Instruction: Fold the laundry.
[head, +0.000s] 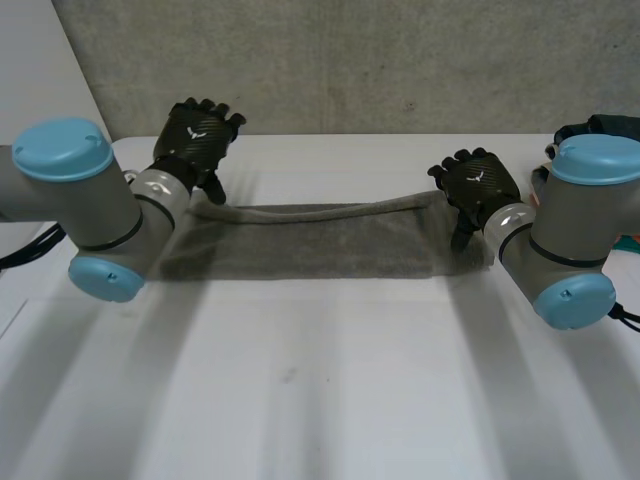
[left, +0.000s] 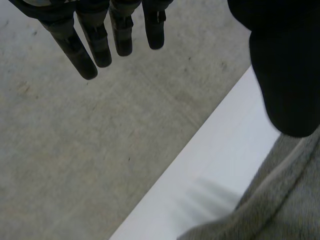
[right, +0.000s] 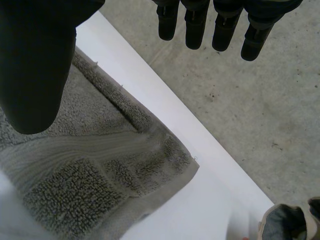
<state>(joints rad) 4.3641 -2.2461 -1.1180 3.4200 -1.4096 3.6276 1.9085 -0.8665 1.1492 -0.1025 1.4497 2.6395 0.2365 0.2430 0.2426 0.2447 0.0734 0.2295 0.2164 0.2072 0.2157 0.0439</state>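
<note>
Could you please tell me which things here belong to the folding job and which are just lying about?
Belongs to the job:
grey towel, lying on the white table
left hand and right hand, both open, one at each end of it

Just lying about:
dark clutter at the table's far right, too hidden to identify

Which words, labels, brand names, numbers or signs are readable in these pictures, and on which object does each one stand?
None: no text can be read in any view.
The grey towel and the white table bear no writing.
Small pale marks on the back of the left hand and the right hand in the head view are too small to read.
</note>
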